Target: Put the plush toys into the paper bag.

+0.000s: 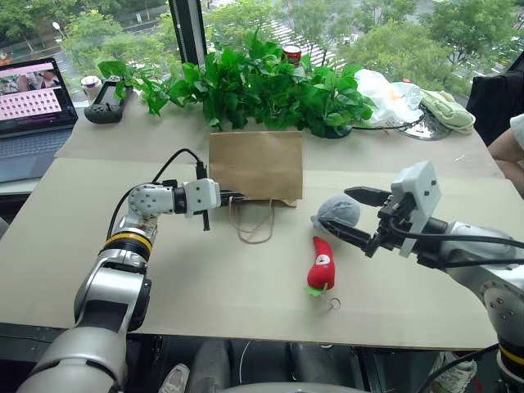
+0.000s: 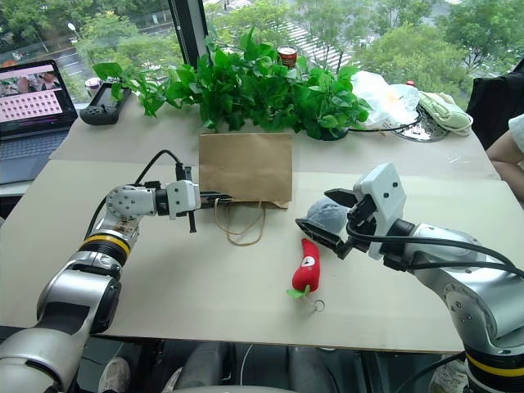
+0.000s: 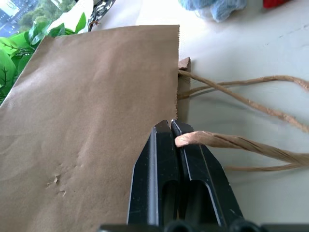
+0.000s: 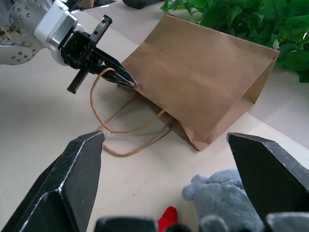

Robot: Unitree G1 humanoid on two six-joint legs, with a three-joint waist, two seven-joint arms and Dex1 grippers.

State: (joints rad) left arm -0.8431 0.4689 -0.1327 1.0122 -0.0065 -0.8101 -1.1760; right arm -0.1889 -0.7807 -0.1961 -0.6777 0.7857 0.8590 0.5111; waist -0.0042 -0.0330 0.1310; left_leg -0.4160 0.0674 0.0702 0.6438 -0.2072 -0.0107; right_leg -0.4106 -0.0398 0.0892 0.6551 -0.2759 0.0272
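Observation:
The brown paper bag (image 1: 255,165) lies flat on the table with its mouth and cord handles (image 1: 254,223) toward me. My left gripper (image 1: 239,197) is shut on the bag's mouth edge near one corner (image 3: 170,124), and a handle cord lies over one finger (image 3: 203,159). The grey-blue plush toy (image 1: 337,211) sits to the right of the bag. My right gripper (image 1: 354,215) hovers open above that toy (image 4: 219,195). The red chili plush toy (image 1: 321,264) lies nearer the table's front edge, just below it.
A row of leafy plants (image 1: 262,82) stands behind the bag. A laptop (image 1: 33,106), a cup (image 1: 90,84) and a black controller (image 1: 106,102) are at the back left. A white plastic bag (image 1: 385,94) and a pale green cloth (image 1: 446,110) lie back right. A person's arm (image 1: 509,151) is at the right edge.

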